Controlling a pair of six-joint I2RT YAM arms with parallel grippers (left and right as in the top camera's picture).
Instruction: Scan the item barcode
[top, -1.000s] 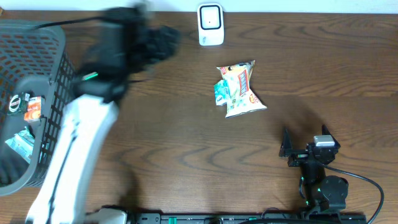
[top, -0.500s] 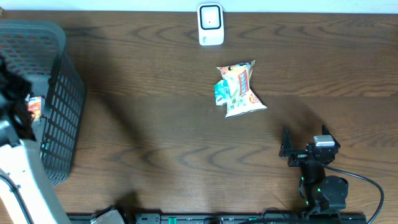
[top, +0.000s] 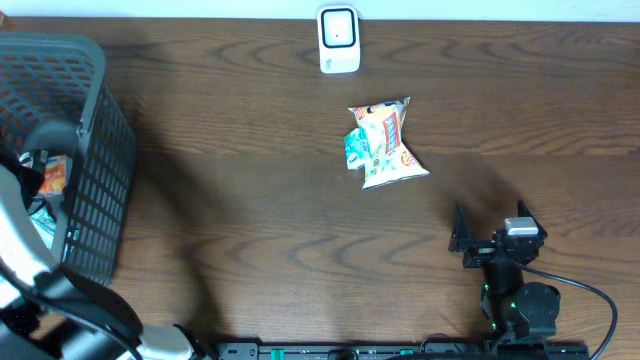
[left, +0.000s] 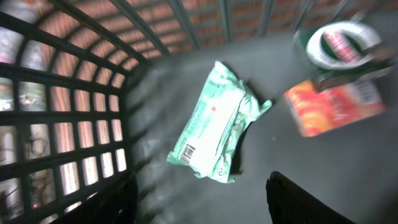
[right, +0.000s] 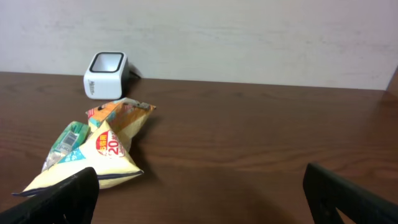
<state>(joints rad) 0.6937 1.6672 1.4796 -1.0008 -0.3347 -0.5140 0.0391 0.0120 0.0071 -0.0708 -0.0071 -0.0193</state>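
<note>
Basket (top: 100, 150) now surrounds left gripper (left: 205, 199), its jaws apart.

Basket: the grey mesh plastic basket (top: 90, 120) is cut off by the overhead view's left edge.
Left arm: the white left arm (top: 25, 250) runs out at the lower left corner and covers part of the basket's inside.
Left gripper: the left gripper (left: 200, 180) shows only its dark fingers (left: 305, 202), cut by the bottom edge.
Packet: the mint-green plastic packet (left: 214, 121) is motion-blurred and its barcode is unreadable.
Box: the orange-red box (left: 336, 109) has smeared lettering.
Round thing: the green-and-white round object (left: 345, 43) is too blurred to name.
Right gripper: the right gripper (right: 200, 171) is cropped at the bottom corners.
Snack bag: the yellow snack bag (right: 109, 152) has part of its bottom edge behind one finger.
</note>
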